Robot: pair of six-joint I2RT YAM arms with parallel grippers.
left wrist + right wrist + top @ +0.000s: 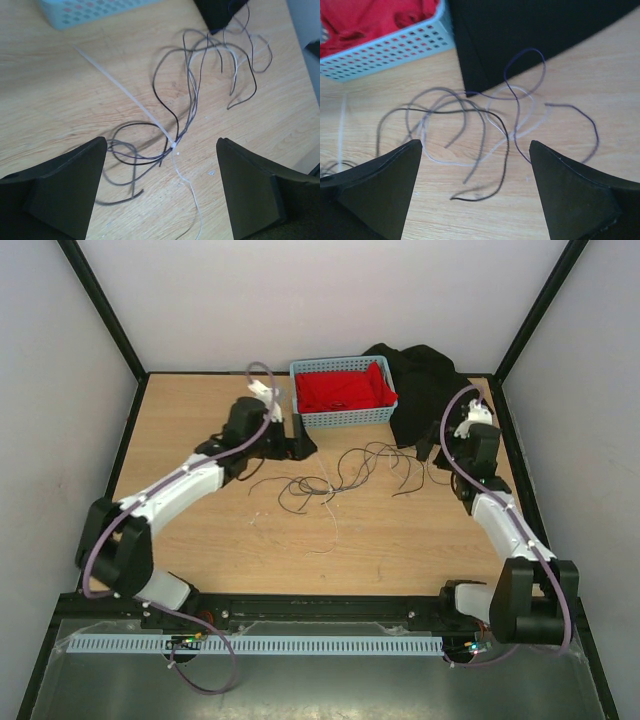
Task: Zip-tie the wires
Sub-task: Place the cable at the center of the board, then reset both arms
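Note:
The wires (pixel 345 472) lie as a loose tangle of thin black, grey and whitish strands mid-table, in front of the blue basket. In the left wrist view the wires (pixel 192 95) are gathered at one spot where the white zip tie (pixel 125 95) crosses them, its small head sitting at the bundle and its strip running straight toward the basket. My left gripper (pixel 303 447) is open and empty just left of the tangle, and its fingers (pixel 161 145) are high above the table, behind and left of the bundle point. My right gripper (pixel 428 452) is open and empty at the tangle's right end, over loose strands (pixel 485 125).
A blue basket (pixel 343 418) holding a red cloth (pixel 340 388) stands at the back centre. A black cloth (pixel 425 390) lies right of it, touching the wires' far end. A limp whitish strand (pixel 192 200) trails from the bundle toward the near edge.

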